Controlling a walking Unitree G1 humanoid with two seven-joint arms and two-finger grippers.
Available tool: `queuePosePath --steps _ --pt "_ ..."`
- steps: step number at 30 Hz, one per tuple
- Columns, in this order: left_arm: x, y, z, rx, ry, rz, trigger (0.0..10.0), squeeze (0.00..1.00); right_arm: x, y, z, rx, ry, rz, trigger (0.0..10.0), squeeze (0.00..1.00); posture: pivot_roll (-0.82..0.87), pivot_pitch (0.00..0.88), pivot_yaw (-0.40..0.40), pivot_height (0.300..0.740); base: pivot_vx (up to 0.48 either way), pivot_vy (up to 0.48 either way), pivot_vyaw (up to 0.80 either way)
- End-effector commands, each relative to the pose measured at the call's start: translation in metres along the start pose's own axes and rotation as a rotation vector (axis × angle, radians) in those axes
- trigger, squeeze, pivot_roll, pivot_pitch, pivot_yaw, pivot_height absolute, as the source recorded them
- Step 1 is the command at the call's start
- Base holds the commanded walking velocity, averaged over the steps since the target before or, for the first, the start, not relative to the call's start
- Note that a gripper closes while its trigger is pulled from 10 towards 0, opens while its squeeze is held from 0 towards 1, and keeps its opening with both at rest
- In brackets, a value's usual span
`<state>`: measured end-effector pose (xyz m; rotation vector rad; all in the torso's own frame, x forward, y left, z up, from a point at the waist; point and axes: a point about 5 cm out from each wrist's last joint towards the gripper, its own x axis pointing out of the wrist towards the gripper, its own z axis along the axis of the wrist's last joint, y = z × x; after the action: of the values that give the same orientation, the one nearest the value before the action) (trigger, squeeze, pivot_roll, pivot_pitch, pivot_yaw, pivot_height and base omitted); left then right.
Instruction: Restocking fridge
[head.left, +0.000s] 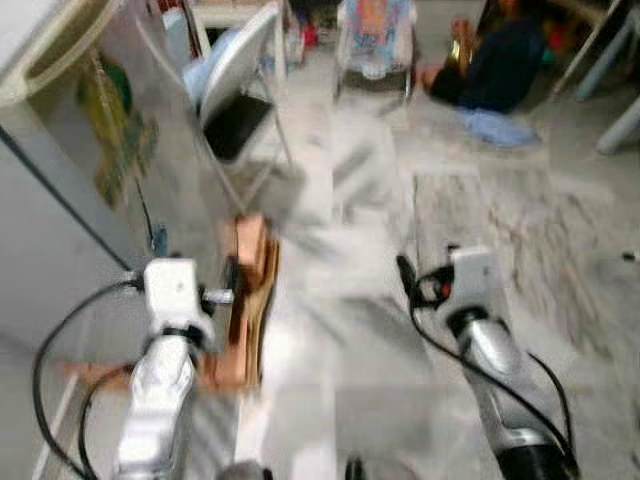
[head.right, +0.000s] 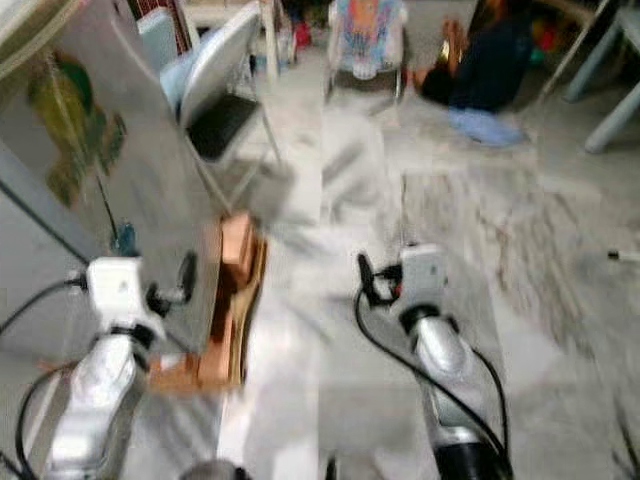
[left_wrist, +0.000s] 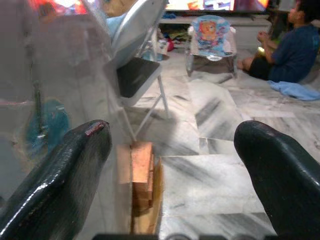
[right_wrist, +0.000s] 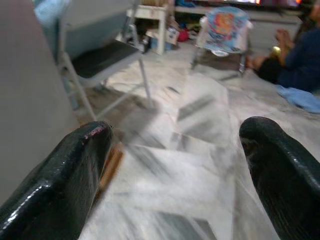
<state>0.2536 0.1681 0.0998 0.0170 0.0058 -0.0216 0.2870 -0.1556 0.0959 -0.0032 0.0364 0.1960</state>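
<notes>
The fridge (head.left: 70, 180) stands at my left, a tall grey cabinet with a green sticker (head.left: 112, 130) on its side. The head views are blurred. My left arm (head.left: 165, 340) reaches forward close beside the fridge. In its wrist view my left gripper (left_wrist: 172, 132) is open with nothing between the fingers, pointing along the fridge wall. My right arm (head.left: 480, 330) stretches out over the marble floor. My right gripper (right_wrist: 176, 129) is also open and holds nothing.
Stacked wooden blocks (head.left: 250, 290) lie on the floor by the fridge's foot. A folding chair (head.left: 240, 90) stands just past the fridge. Farther off are a baby bouncer (head.left: 375, 35), a person (head.left: 495, 60) sitting on the floor and a blue cloth (head.left: 495, 125).
</notes>
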Motion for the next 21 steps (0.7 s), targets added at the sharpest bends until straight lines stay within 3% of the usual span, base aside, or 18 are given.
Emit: queuePosePath --steps 1,12,15,18,21 --pt "-0.003 0.006 -0.002 0.007 0.014 0.029 10.0 0.00 -0.002 0.005 -0.002 -0.001 0.006 0.017 10.0 0.00 -0.04 0.132 0.014 0.740 0.000 0.000 0.00" --pt "-0.012 0.020 -0.012 0.050 0.058 0.140 10.0 0.00 -0.003 0.002 -0.011 -0.036 0.084 0.013 10.0 0.00 -0.04 0.142 0.011 0.740 0.000 0.000 0.00" --pt "-0.001 0.032 -0.013 0.020 0.065 0.201 10.0 0.00 -0.003 0.006 -0.007 -0.124 0.038 0.036 10.0 0.00 -0.05 0.145 0.007 0.740 0.000 0.000 0.00" --pt "0.009 0.040 -0.009 0.067 0.040 0.203 10.0 0.00 -0.006 0.013 -0.005 -0.080 0.002 0.099 10.0 0.00 -0.05 0.145 0.007 0.740 0.000 0.000 0.00" --pt "0.020 0.048 -0.004 0.083 0.025 0.219 10.0 0.00 -0.008 0.015 -0.008 -0.069 0.039 0.124 10.0 0.00 -0.06 0.145 -0.004 0.740 0.000 0.000 0.00"
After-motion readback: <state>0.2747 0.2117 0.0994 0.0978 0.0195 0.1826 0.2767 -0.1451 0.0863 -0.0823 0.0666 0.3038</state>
